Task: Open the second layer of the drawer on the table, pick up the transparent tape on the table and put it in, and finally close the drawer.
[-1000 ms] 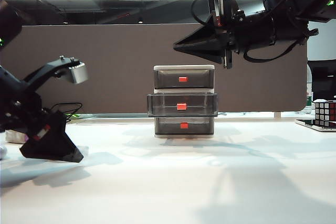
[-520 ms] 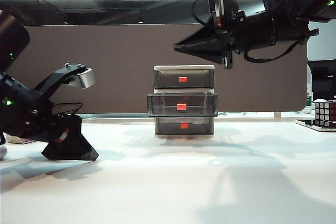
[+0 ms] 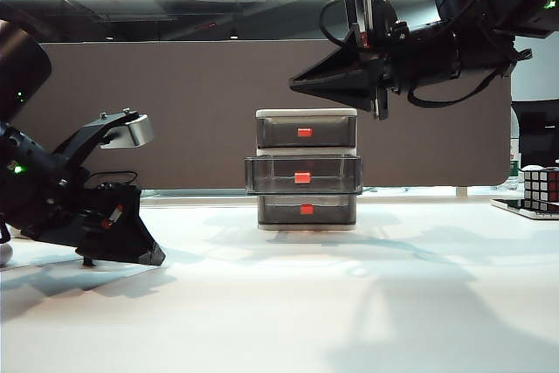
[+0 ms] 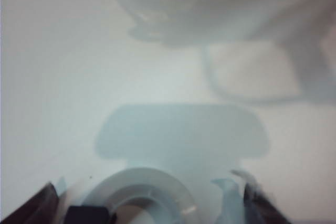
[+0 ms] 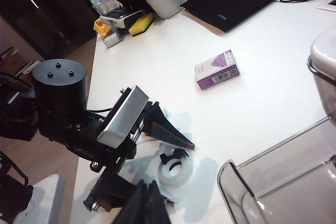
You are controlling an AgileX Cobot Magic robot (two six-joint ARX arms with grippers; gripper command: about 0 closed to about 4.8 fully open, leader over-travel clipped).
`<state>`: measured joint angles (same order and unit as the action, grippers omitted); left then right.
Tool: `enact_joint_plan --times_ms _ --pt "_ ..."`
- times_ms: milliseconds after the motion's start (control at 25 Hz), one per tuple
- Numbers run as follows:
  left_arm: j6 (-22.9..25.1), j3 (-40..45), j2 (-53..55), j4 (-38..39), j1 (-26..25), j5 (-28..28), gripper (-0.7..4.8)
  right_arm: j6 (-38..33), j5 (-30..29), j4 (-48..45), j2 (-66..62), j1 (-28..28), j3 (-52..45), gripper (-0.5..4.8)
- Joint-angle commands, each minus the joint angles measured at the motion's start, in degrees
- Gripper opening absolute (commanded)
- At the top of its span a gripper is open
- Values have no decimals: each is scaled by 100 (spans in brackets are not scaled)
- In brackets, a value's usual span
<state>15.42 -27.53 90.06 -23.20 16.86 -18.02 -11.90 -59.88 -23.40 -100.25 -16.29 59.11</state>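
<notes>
- Left tool [image 5: 167,153], black wedge fingers spread apart, straddles the clear round transparent tape [image 5: 175,170] on the smooth white table [image 5: 262,108].
- Right tool [image 3: 301,83], pointed tips together, hangs above the table, by the smoky half-open second layer of the drawer [image 3: 303,174].

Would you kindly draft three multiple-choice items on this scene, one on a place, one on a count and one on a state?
1. Where is the transparent tape?
A. in the middle drawer
B. on the table, between the left gripper's open fingers
C. on top of the cabinet

2. How many red handles does the drawer cabinet show?
A. two
B. three
C. four

3. How does the second layer of the drawer stand?
A. pulled out
B. pushed fully in
C. removed

Answers: 1 B, the right wrist view shows the roll on the tabletop between the fingers; 2 B, one per tier; 3 A, its front juts past the others. The right gripper hangs beside the cabinet.
</notes>
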Motion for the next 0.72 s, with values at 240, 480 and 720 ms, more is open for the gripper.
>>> enact_joint_plan --times_ms 240,480,720 --pt "-42 50 37 514 11 -24 354 37 -26 -39 50 -11 17 -5" --pt "138 50 35 516 11 -173 252 37 -26 -39 50 -11 17 -5" --pt "216 48 33 485 11 -284 113 37 -24 -39 50 -11 17 -5"
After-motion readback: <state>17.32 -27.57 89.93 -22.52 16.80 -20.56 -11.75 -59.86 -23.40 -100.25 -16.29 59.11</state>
